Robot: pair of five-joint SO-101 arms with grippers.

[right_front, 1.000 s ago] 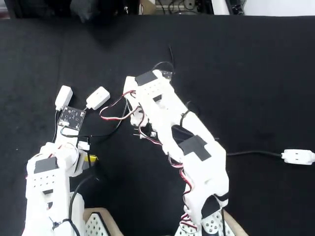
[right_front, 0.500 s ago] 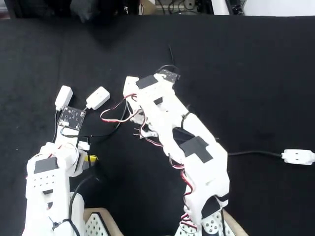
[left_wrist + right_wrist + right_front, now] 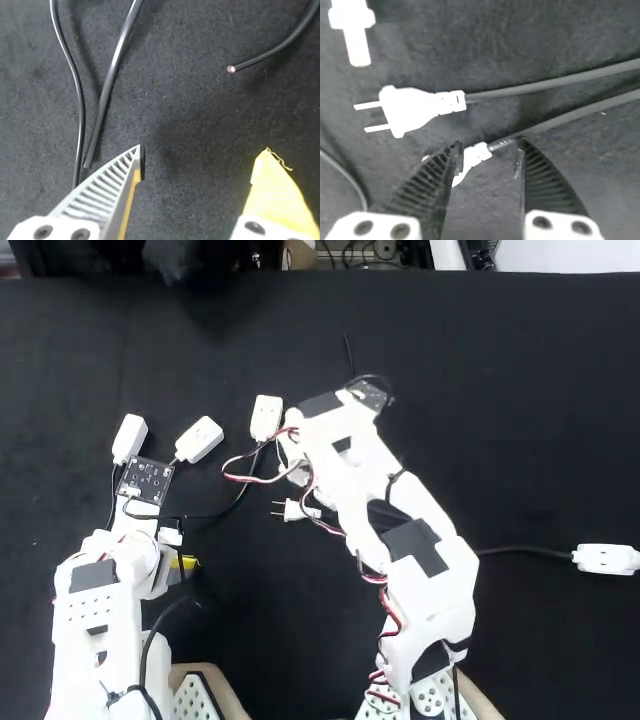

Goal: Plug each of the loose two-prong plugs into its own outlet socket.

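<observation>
Three white outlet sockets lie at the left: one [image 3: 129, 437], a second [image 3: 199, 439] and a third [image 3: 265, 417]. A fourth socket [image 3: 605, 558] sits at the far right on a black cable. A white two-prong plug [image 3: 288, 509] lies beside the right arm [image 3: 380, 530]. In the right wrist view that plug [image 3: 410, 111] lies flat. A second white plug [image 3: 472, 157] rests between the open fingers of my right gripper [image 3: 488, 146], with a socket [image 3: 351, 30] farther off. My left gripper [image 3: 200, 155] is open over bare cloth near black cables [image 3: 80, 100].
The table is covered in black cloth [image 3: 500, 390]. A loose cable end [image 3: 231, 69] lies ahead of the left gripper. Red and white servo wires [image 3: 245, 465] loop off the right arm. Equipment stands past the far edge [image 3: 350, 252].
The right arm has swung to the right, uncovering the third socket and the loose plug on the cloth. The left arm has kept still.
</observation>
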